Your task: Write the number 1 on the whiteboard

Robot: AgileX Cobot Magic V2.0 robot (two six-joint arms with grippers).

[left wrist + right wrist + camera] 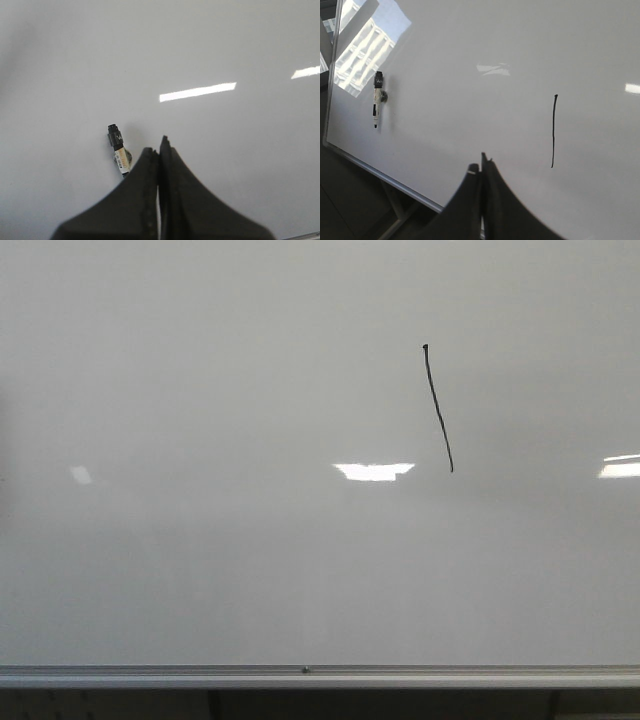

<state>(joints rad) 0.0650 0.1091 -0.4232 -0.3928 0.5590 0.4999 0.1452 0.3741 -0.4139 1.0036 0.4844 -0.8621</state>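
The whiteboard (200, 390) fills the front view, with its silver frame rail along the lower edge. The number 1 (438, 408) is a thin black slanted stroke with a dot-like top, right of centre; it also shows in the right wrist view (553, 131). A marker (377, 99) with a black cap and white body sticks to the board near its edge; it also shows in the left wrist view (118, 148). My left gripper (159, 145) is shut and empty, beside the marker. My right gripper (482, 162) is shut and empty, away from the stroke. Neither gripper shows in the front view.
Bright white light reflections (374, 471) lie on the board. A window reflection (365, 47) shows near the board's corner. The board's frame edge (380, 176) and a dark stand below it appear in the right wrist view.
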